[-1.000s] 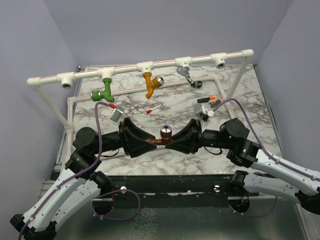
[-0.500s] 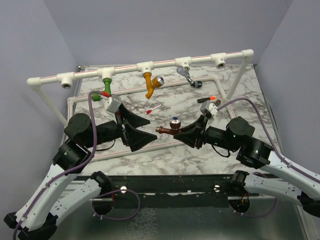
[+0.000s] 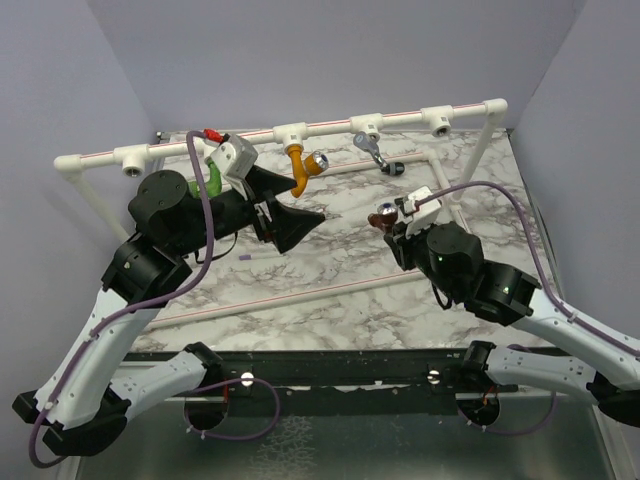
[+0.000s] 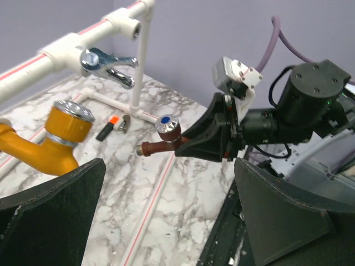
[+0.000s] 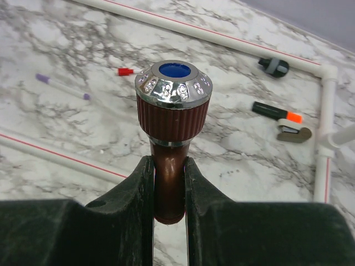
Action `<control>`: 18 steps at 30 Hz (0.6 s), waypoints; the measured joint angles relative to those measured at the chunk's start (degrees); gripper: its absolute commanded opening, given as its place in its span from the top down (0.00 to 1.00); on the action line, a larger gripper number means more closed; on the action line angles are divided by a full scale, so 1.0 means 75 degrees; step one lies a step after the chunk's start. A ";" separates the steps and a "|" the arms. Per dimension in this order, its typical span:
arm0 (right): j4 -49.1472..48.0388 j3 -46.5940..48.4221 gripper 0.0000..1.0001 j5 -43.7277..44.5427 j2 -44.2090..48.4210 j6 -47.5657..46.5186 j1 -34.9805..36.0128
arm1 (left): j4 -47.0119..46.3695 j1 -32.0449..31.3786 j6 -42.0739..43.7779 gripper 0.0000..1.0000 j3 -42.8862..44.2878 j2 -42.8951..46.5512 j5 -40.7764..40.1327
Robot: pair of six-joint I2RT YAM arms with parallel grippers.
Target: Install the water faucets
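My right gripper (image 3: 395, 232) is shut on the stem of the dark brown faucet (image 3: 383, 215), holding it above the marble top; in the right wrist view its chrome, blue-capped knob (image 5: 173, 83) stands above the closed fingers (image 5: 133, 205). My left gripper (image 3: 300, 222) is open and empty, raised near the white pipe (image 3: 330, 125). The left wrist view shows the brown faucet (image 4: 163, 138) held apart from it. On the pipe hang the mustard-orange faucet (image 3: 297, 165), the silver-grey faucet (image 3: 370, 148) and the green faucet (image 3: 208, 183), mostly hidden behind my left wrist.
The pipe has open tee sockets at the left (image 3: 133, 160) and right (image 3: 437, 122) ends. A lower white pipe frame (image 3: 450, 190) edges the marble table (image 3: 330, 300). A black-and-orange marker (image 5: 274, 112), a purple marker (image 5: 61, 86), a red piece (image 5: 126, 71) and a black cap (image 5: 273, 66) lie there.
My left gripper let go of the brown faucet, opened, and lifted back-left toward the pipe. My right gripper kept the faucet and carried it down and to the right.
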State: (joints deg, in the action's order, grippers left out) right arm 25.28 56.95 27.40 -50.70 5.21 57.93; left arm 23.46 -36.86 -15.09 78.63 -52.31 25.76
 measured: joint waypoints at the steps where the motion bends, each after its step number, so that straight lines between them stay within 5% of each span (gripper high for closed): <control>1: 0.0035 0.0000 0.99 0.0224 -0.0064 -0.0087 -0.0050 | 0.0041 0.0000 0.0111 0.01 0.0128 -0.0099 -0.0131; 6: 0.0012 0.0020 0.99 0.0557 -0.0536 -0.0399 -0.0819 | 0.0294 0.0000 0.0487 0.01 0.0909 -0.0801 -0.0994; 18: -0.0099 -0.0035 0.99 -0.0766 -0.0973 0.0044 -0.4086 | 0.0504 0.0000 0.0953 0.01 0.1929 -0.2022 -0.3372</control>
State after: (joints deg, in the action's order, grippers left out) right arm 24.53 56.69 21.65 -58.00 5.54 27.29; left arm 27.24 -36.86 -7.94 93.10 -67.48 0.47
